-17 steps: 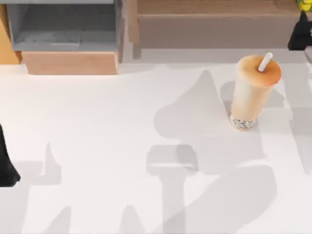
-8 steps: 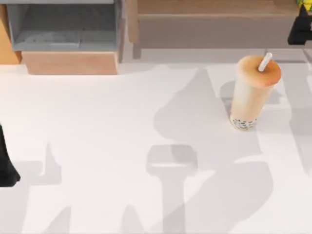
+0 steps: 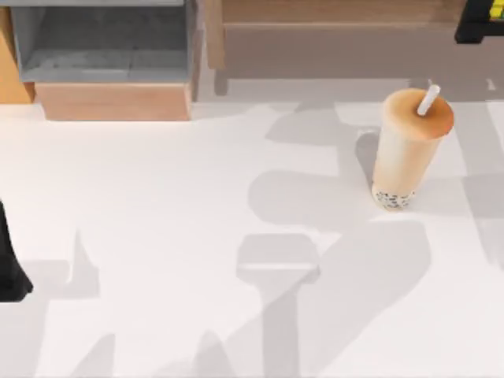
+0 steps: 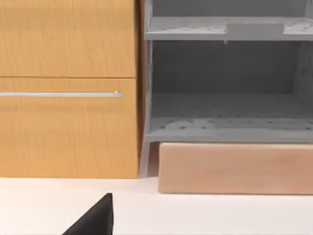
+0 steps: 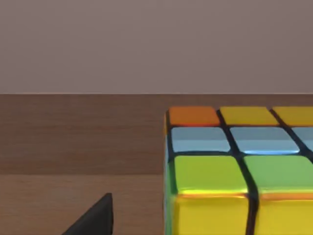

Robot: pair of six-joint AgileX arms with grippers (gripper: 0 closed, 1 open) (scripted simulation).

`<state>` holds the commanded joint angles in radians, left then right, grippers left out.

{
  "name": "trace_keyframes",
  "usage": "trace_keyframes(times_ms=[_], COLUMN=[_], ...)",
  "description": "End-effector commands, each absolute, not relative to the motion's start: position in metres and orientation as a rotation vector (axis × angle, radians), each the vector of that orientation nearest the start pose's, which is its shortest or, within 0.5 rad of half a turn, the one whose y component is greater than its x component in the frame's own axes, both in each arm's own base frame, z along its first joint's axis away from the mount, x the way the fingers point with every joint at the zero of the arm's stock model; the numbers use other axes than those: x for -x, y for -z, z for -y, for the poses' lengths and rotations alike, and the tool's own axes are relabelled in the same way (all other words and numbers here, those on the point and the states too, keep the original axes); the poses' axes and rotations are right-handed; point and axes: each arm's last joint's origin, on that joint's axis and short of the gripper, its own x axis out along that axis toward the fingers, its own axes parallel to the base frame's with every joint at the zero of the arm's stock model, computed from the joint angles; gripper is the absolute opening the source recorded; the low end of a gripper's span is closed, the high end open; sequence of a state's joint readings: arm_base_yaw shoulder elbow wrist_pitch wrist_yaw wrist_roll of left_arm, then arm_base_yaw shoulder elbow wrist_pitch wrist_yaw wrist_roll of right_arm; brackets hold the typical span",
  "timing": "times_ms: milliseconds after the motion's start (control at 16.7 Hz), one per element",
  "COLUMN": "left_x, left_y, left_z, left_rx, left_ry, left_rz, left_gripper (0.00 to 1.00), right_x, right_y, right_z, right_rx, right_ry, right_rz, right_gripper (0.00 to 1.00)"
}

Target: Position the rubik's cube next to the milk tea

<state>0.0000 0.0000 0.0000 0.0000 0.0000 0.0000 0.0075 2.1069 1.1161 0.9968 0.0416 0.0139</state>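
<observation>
The milk tea (image 3: pixel 409 146), a tall cup with an orange lid and a white straw, stands upright on the white table at the right. A yellow bit of the rubik's cube (image 3: pixel 498 7) shows at the far right corner, on the brown wooden ledge. My right gripper (image 3: pixel 479 24) hovers there just beside it, open and holding nothing. In the right wrist view the cube (image 5: pixel 234 166) sits close ahead on the wood, showing yellow, green, orange and pale blue squares, with one black fingertip (image 5: pixel 95 220) off to its side. My left gripper (image 3: pixel 9 272) is parked at the table's left edge, open.
A wooden cabinet with a grey open shelf compartment (image 3: pixel 102 47) stands at the back left. Its drawer front with a metal handle (image 4: pixel 63 94) shows in the left wrist view. The long brown ledge (image 3: pixel 339 39) runs along the back. White table (image 3: pixel 197 236) spreads between the arms.
My right gripper has moved toward the back right corner, closer to the cube on the ledge. Its shadows on the table have shifted. The milk tea and left arm have stayed put.
</observation>
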Motion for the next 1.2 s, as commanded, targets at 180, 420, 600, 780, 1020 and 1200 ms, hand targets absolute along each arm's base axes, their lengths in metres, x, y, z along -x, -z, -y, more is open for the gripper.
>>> trace_keyframes(times_ms=[180, 420, 600, 780, 1020, 1200], left_x=[-0.1057, -0.1057, -0.1057, -0.1057, -0.1057, -0.1057], left_y=[-0.16, -0.16, -0.16, -0.16, -0.16, -0.16], left_z=[0.0012, 0.0012, 0.0012, 0.0012, 0.0012, 0.0012], left_rx=[0.0, 0.0, 0.0, 0.0, 0.0, 0.0], left_ry=[0.0, 0.0, 0.0, 0.0, 0.0, 0.0], left_rz=[0.0, 0.0, 0.0, 0.0, 0.0, 0.0], left_gripper=[1.0, 1.0, 1.0, 1.0, 1.0, 1.0], right_x=[-0.448, -0.448, -0.448, -0.448, -0.448, -0.448], right_y=[-0.1492, -0.1492, -0.1492, -0.1492, -0.1492, -0.1492], right_z=[-0.0071, -0.0071, -0.0071, -0.0071, -0.0071, -0.0071], right_rx=[0.0, 0.0, 0.0, 0.0, 0.0, 0.0], right_ry=[0.01, 0.01, 0.01, 0.01, 0.01, 0.01], right_rz=[0.0, 0.0, 0.0, 0.0, 0.0, 0.0], right_gripper=[1.0, 0.85, 0.62, 0.4, 0.1, 0.0])
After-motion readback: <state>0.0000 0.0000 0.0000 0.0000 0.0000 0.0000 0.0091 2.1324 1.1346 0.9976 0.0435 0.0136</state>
